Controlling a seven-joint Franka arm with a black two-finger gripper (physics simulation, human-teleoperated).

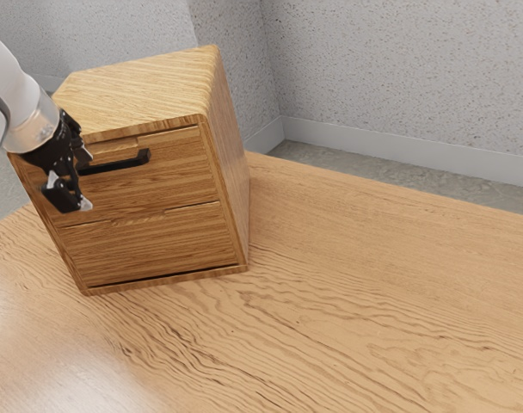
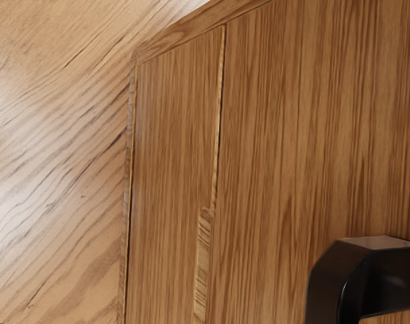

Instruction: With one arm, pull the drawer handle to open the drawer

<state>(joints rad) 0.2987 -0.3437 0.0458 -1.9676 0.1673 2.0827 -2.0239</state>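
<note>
A wooden cabinet (image 1: 158, 95) with two drawers stands on the table at the exterior view's left. The upper drawer (image 1: 167, 185) carries a black bar handle (image 1: 119, 162); its front looks about level with the cabinet's face. My black gripper (image 1: 70, 196) hangs right in front of that drawer, overlapping the handle's left end. Whether it holds the bar is hidden from this side. In the wrist view the drawer front (image 2: 313, 135) is very close, with one end of the handle (image 2: 367, 280) just beside my hand.
The lower drawer (image 1: 154, 245) has a small notch (image 2: 203, 263) in its top edge and no bar. The wooden table (image 1: 356, 301) stretches wide to the exterior view's right. A grey wall (image 1: 399, 60) stands behind.
</note>
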